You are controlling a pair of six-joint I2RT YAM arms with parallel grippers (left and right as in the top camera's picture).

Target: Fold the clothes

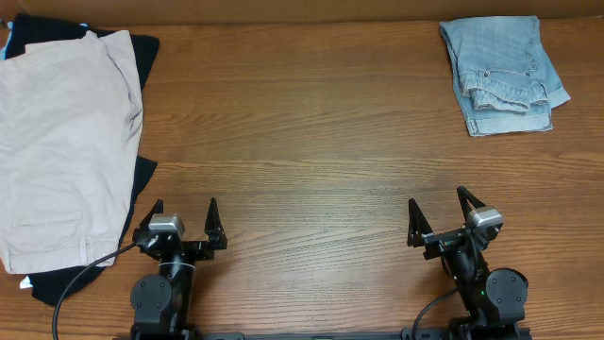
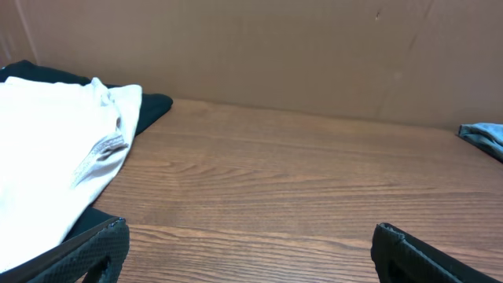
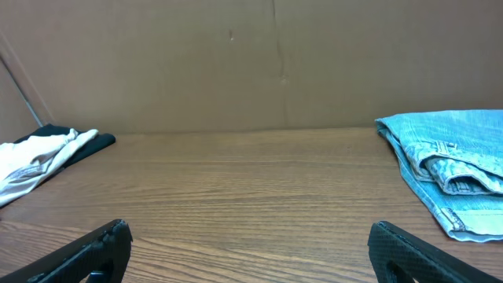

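Left pincer (image 1: 184, 210) well above the brown wooden table (image 1: 302, 142), fingers (image 1: 211, 219) spread wide, gripping nothing. Right pincer (image 1: 437, 203) likewise: fingers wide apart, nothing between them.

Just left of the left pincer and stretching away ahead of it: large beige khaki cotton shorts (image 1: 66, 142), spread mostly flat, welt pocket (image 1: 47, 222) toward the near end. Near corner of the shorts just beside the pincer's left finger as seen from overhead, but not touching. Under the beige shorts, a black garment (image 1: 143, 59), showing past the far edge and again along the side nearest the left pincer.

Far ahead of the right pincer and somewhat to its right: folded light-blue denim shorts (image 1: 500, 71), a compact stack near the far edge of the table, well apart from both pincers.

In the left wrist view, beige fabric bulking up ahead of the left finger. In the right wrist view, denim ahead at the right.
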